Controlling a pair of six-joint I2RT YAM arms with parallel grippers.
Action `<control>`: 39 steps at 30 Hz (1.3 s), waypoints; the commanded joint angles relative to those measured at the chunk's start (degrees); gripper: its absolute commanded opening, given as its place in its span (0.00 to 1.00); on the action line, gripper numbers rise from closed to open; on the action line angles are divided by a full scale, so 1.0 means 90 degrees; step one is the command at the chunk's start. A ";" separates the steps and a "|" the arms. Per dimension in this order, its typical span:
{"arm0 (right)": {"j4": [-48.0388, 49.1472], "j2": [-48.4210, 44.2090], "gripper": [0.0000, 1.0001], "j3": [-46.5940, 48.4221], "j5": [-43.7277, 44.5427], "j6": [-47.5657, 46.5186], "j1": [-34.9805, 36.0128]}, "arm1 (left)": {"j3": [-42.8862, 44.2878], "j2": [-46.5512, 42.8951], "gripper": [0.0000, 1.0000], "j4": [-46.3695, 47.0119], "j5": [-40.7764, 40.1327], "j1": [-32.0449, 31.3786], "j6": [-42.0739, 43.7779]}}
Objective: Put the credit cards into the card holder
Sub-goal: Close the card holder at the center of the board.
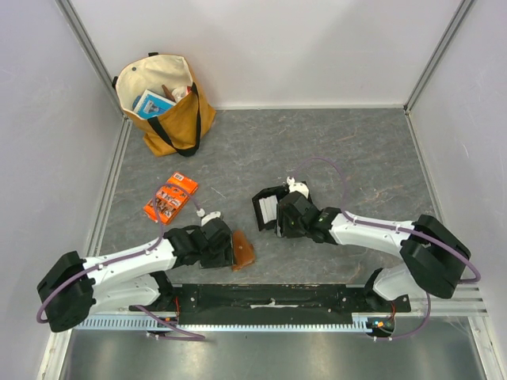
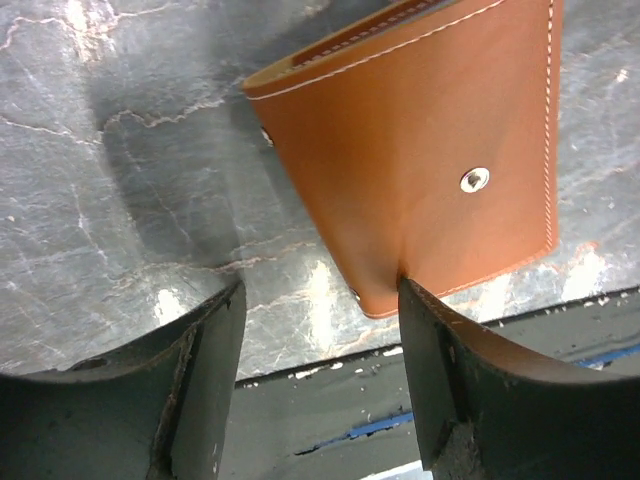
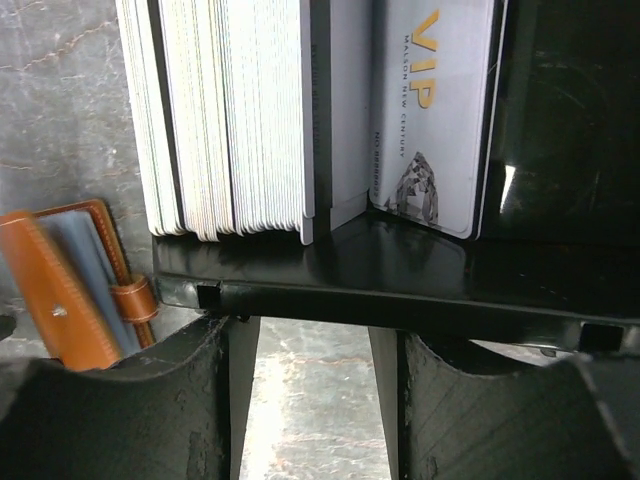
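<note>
The brown card holder lies folded on the grey table, its snap stud facing up; it also shows in the overhead view and at the left of the right wrist view. My left gripper is open just beside it, and the right fingertip touches the holder's near edge. Table, the holder's corner and a black rail show between the jaws. The credit cards stand packed on edge in a black tray, with a VIP card beside the stack. My right gripper is open at the tray's near rim, holding nothing.
An orange printed packet lies left of centre. A tan tote bag with items inside stands at the back left. A black rail runs along the near edge between the arm bases. White walls close in the table.
</note>
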 commanded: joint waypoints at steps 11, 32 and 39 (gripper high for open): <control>0.1310 -0.0513 0.55 -0.0861 -0.1600 -0.0629 0.0270 | 0.0113 -0.0181 0.71 0.0680 -0.0024 0.0916 0.0293; 0.1086 0.1304 0.56 0.0506 -0.0486 -0.0140 0.1998 | -0.0034 0.0706 0.70 0.1783 0.1382 0.1864 0.1239; 0.1074 0.0349 0.56 -0.0166 0.0257 -0.0489 0.2078 | 0.0317 0.0796 0.63 0.1384 0.1529 0.1864 0.1757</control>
